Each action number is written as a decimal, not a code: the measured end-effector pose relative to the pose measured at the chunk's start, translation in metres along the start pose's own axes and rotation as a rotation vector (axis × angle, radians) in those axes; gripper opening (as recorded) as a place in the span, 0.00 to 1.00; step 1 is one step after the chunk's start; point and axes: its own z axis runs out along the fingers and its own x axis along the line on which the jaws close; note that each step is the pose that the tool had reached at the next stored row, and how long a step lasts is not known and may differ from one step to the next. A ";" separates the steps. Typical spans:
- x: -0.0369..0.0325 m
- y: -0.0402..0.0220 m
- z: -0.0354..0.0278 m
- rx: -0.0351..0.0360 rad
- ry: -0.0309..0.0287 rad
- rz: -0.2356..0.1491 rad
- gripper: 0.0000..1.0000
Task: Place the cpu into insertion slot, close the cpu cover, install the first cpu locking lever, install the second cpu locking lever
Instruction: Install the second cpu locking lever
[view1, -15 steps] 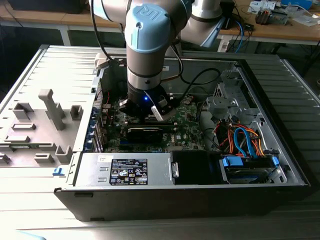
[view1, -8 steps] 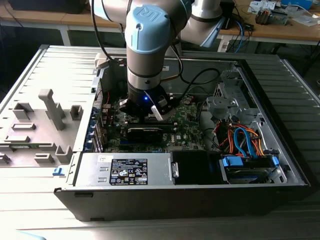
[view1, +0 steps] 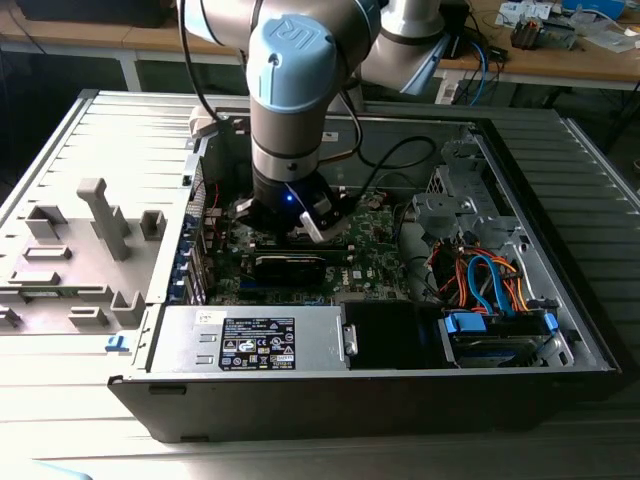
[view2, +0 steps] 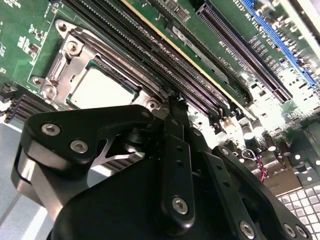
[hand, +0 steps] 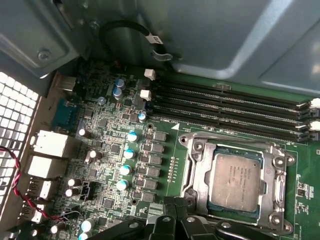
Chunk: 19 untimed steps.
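The small flat square silvery-grey cpu (hand: 235, 181) lies in the square metal-rimmed insertion slot (hand: 196, 172), under the dull silver cover frame (hand: 275, 186). The black hand (hand: 174, 206) hovers just beside it, fingers clenched together, grasping nothing.

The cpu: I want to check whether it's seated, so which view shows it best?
The first wrist view: the cpu faces the camera, whole, inside the metal frame. The second wrist view shows it slanted, partly behind the pincer. In the exterior view the arm blocks that spot.
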 end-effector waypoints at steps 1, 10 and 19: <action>0.0005 0.0000 0.0003 -0.0006 0.0002 -0.001 0.11; 0.0017 0.0010 -0.0035 0.0100 0.0025 -0.007 0.11; -0.0099 0.0042 -0.0074 0.0801 0.0215 -0.003 0.11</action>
